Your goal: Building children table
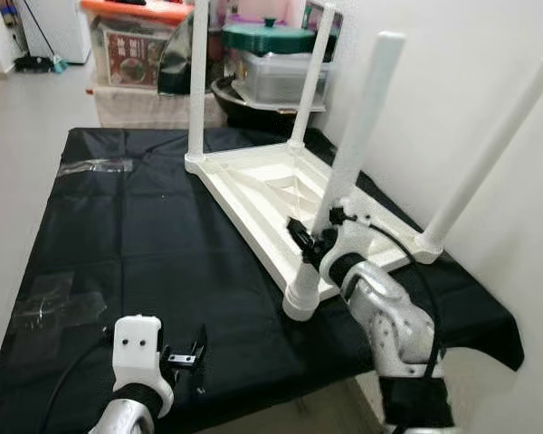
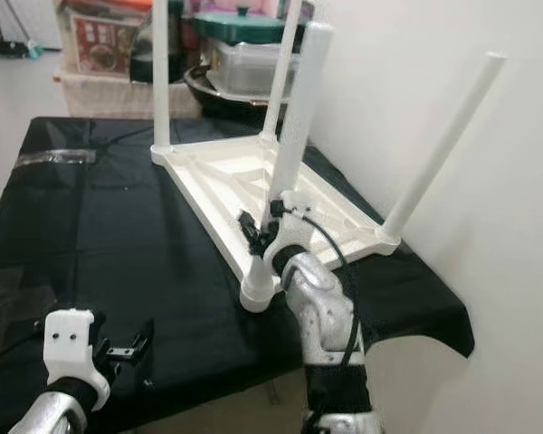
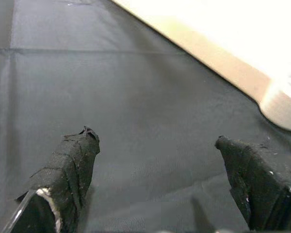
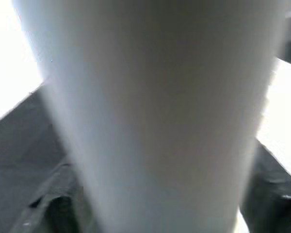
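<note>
A white children's table (image 1: 271, 185) lies upside down on a black cloth (image 1: 118, 235), with its legs pointing up. My right gripper (image 1: 315, 237) is shut on the nearest leg (image 1: 357, 127), low down just above its socket at the near corner. In the right wrist view that leg (image 4: 155, 111) stands between the dark fingers (image 4: 53, 208). My left gripper (image 1: 185, 353) hovers open over the cloth by the front edge, well to the left of the table. In the left wrist view its fingers (image 3: 72, 165) are spread apart with nothing between them.
A white wall (image 1: 452, 54) runs close along the right side. Storage boxes and a lidded pot (image 1: 271, 63) are stacked behind the far edge. Clear tape patches (image 1: 90, 165) lie on the cloth's left part. Pale floor (image 1: 27, 117) stretches to the left.
</note>
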Robot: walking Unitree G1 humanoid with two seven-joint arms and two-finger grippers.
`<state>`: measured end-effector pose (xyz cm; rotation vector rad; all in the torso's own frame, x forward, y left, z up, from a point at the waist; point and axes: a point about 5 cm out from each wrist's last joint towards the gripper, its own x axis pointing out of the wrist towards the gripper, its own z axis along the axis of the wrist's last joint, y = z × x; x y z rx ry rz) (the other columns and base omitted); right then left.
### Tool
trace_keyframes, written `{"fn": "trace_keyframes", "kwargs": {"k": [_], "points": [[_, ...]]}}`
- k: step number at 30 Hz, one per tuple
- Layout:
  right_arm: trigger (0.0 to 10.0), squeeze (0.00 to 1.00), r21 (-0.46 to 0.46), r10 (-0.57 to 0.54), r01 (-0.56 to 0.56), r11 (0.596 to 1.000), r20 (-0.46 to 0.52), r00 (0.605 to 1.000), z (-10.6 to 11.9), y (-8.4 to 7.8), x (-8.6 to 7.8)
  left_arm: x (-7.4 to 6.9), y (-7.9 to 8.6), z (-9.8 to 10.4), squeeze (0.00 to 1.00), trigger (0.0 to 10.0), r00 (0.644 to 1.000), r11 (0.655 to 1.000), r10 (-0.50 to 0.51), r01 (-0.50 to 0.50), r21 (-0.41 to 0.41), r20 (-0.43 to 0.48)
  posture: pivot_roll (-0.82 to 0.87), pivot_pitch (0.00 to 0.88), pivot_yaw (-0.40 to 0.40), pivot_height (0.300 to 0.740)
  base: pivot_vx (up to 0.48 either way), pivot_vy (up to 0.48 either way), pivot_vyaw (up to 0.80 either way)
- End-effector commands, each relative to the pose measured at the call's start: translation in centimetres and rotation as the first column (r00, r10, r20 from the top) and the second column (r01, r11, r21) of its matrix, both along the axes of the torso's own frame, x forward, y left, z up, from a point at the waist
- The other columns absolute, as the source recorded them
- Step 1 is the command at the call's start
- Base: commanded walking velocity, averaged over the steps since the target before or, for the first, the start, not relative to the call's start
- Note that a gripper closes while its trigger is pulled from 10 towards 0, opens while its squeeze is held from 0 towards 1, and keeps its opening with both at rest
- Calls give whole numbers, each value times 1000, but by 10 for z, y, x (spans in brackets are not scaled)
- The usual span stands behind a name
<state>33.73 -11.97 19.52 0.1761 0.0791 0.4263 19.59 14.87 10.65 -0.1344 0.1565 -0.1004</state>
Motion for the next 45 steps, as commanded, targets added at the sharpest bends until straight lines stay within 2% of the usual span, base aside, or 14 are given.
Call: {"fn": "trace_keyframes", "kwargs": {"k": [1, 10, 11, 18, 20, 25, 28, 30, 31, 34, 36, 39, 40, 45], "points": [[10000, 0, 34, 105, -105, 994, -1, 994, -1, -1, 5, -1, 0, -2, 0, 10000, 1000, 1000, 10, -10, 4, -4, 169, 0, -152, 740, 0, 0, 0], [10000, 0, -31, 435, -435, 900, 2, 900, -20, -14, -10, 0, -5, -2, 0, 10000, 1000, 1000, -9, 9, 8, 0, 185, 0, -161, 740, 0, 0, 0], [39, 0, -23, 412, -413, 911, -28, 911, -27, -13, -8, 1, -3, -2, 0, 10000, 1000, 1000, 2, -3, 9, 4, 199, 0, -178, 740, 0, 0, 0], [0, 0, -23, 103, -108, 994, -151, 983, -49, -18, 14, 1, 0, -1, 0, 10000, 1000, 1000, 15, -15, 21, 9, 208, 0, -176, 740, 0, 0, 0], [0, 0, -90, -400, 391, 916, -276, 874, -72, -48, 18, 1, 1, -1, 0, 10000, 1000, 1000, 13, -13, 26, 9, 204, 0, -172, 740, 0, 0, 0], [0, 0, -292, -796, 740, 605, -250, 552, -84, -84, -24, -2, 3, 0, 0, 10000, 1000, 999, 14, -15, 42, 4, 200, 0, -158, 740, 0, 0, 0], [0, 0, -303, -800, 740, 601, -219, 559, -80, -82, -34, -4, 4, -1, 0, 10000, 1000, 999, 14, -14, 41, -1, 191, 0, -151, 740, 0, 0, 0], [3843, 0, -286, -739, 682, 674, -249, 626, -78, -71, -36, -4, 5, -1, 0, 10000, 1000, 999, 15, -15, 42, -4, 185, 0, -146, 740, 0, 0, 0], [10000, 0, -262, -675, 622, 737, -273, 685, -75, -59, -36, -3, 6, 0, 0, 10000, 1000, 999, 18, -18, 43, -3, 182, 0, -139, 740, 0, 0, 0], [10000, 0, -243, -611, 562, 790, -238, 755, -69, -49, -33, -3, 7, 1, 0, 10000, 1000, 999, 21, -21, 44, -1, 193, 0, -143, 740, 0, 0, 0], [10000, 1000, -111, -452, 439, 891, -159, 878, -51, -34, -22, -4, 8, 0, 0, 10000, 1000, 999, 25, -25, 44, -4, 184, 0, -144, 740, 0, 0, 0], [10000, 1000, -37, -357, 355, 934, -88, 930, -32, -33, -9, -3, 8, -1, 0, 10000, 1000, 999, 23, -23, 43, -4, 181, 0, -145, 740, 0, 0, 0], [10000, 0, 20, -292, 294, 956, -69, 954, -25, -34, -4, -2, 7, -1, 0, 10000, 1000, 999, 22, -21, 41, -3, 174, 0, -141, 740, 0, 0, 0], [10000, 0, 63, -131, 132, 989, -16, 991, -23, -36, -1, -3, 5, -1, 0, 10000, 1000, 999, 16, -16, 38, -3, 174, 0, -137, 740, 0, 0, 0]]}}
